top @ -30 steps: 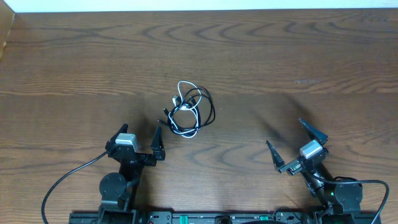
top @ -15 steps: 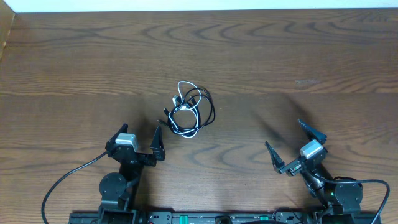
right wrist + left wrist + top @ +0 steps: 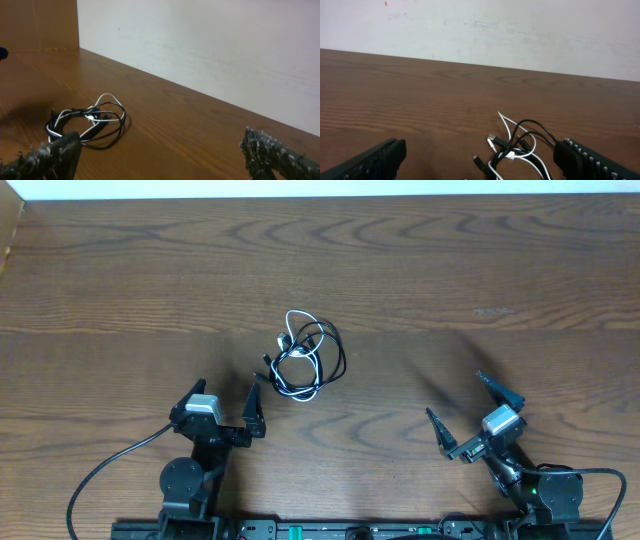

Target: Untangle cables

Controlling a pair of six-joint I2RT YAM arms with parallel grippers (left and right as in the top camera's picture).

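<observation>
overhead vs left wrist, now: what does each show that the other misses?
Overhead only: the open right gripper, well clear of the cables. Left wrist only: the scuffed face of the white wall behind the table, and a small connector plug up close. Both: the tangle of white and black cords, nothing touching it, and the open left gripper.

Overhead looks straight down; wrist views low, level, sharing cables (image 3: 303, 355).
</observation>
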